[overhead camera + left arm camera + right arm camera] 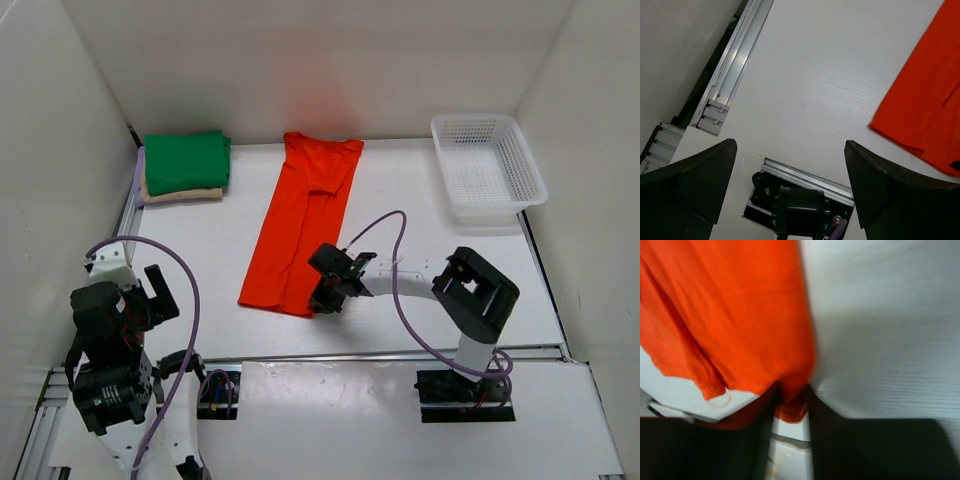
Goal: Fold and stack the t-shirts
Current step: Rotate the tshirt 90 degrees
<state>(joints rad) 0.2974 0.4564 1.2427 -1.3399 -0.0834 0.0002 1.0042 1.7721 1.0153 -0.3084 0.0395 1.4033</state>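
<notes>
The orange-red t-shirt (300, 225) lies folded in a long strip mid-table (200, 250), its near right corner pinched in the right claw (325, 298), while the left claw (790, 145) hangs wide open near-left and the folded green t-shirt (186, 160) tops the tan t-shirt (185, 194) far-left.

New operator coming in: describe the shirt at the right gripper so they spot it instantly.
Mid-table, between the folded green-topped stack and the white basket, lies the orange-red t-shirt. It alone is a long unstacked strip, pinched by the right gripper.
</notes>
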